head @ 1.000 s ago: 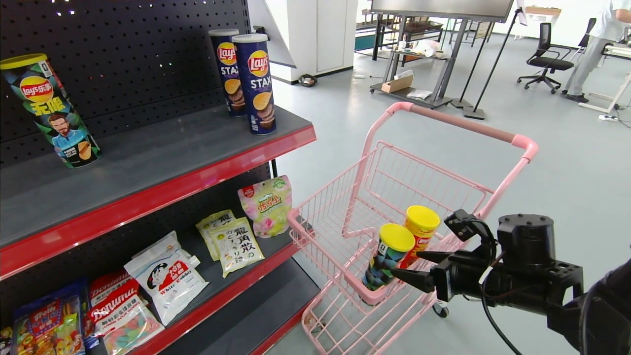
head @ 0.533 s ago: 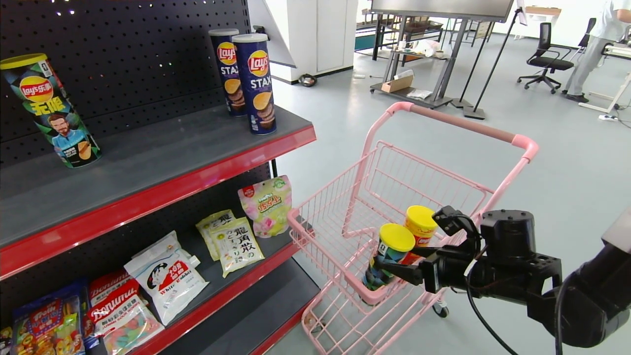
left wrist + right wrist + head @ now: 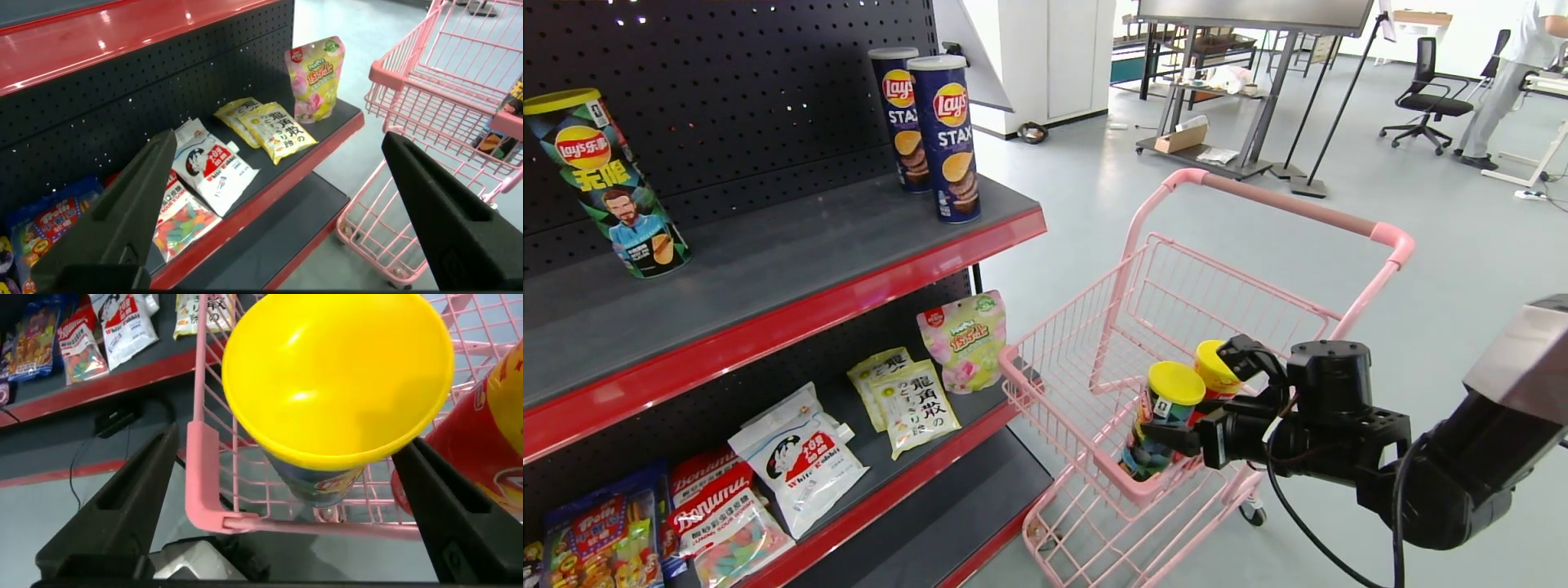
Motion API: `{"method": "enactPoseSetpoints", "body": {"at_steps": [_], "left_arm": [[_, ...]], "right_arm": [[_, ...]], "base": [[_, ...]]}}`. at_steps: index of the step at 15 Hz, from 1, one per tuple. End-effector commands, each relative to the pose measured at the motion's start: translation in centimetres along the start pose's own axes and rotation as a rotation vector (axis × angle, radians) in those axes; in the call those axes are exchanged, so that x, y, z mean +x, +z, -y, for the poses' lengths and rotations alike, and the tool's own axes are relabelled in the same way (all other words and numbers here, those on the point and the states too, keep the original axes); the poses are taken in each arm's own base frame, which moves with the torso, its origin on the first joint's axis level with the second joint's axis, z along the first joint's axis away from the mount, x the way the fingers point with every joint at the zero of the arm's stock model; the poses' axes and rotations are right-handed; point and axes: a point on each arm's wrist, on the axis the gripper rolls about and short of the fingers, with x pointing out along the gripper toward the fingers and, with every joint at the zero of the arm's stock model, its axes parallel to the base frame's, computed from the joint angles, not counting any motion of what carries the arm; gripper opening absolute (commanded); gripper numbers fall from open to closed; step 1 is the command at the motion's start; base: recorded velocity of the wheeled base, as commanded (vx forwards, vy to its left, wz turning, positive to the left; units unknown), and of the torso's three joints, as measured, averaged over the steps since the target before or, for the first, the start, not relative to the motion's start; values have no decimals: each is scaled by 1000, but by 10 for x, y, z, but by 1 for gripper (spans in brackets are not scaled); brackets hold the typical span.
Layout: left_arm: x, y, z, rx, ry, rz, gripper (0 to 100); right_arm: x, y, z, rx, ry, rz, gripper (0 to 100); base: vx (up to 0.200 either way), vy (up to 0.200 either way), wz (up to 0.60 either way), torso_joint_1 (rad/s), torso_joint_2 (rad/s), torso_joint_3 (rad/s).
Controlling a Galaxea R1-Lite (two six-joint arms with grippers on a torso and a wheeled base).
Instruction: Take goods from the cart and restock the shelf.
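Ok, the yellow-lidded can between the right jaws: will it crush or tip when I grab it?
The yellow-lidded can looks like a rigid tube, so probably stiff, though a hard squeeze might dent it. It is tall and narrow, standing beside the red can in the cart, so an off-centre touch from the right gripper could tip it.

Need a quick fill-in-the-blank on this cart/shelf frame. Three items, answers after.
1. The cart is ___ in colour.
2. The cans standing on the top shelf number ___.
3. The right hand is open around the multicoloured can, whose lid is ___.
Answers: pink; three; yellow.
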Motion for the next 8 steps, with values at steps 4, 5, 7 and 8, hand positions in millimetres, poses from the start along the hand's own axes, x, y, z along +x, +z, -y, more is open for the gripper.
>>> {"method": "enactPoseSetpoints", "body": {"at_steps": [4,5,7,8], "left_arm": [[0,0,0,0,0,0,100],[0,0,0,0,0,0,100],[0,0,0,-2,1,0,100],[0,0,0,0,1,0,100]], "right_arm": [[11,-4,6,6,-10,-15,100],[15,-3,8,4,-26,-9,100],[21,-1,11,3,-44,0,100],[23,-1,12,4,-45,3,100]], "base": [[0,0,0,0,0,0],[0,0,0,0,0,0],[0,0,0,0,0,0],[0,0,0,0,0,0]]}}
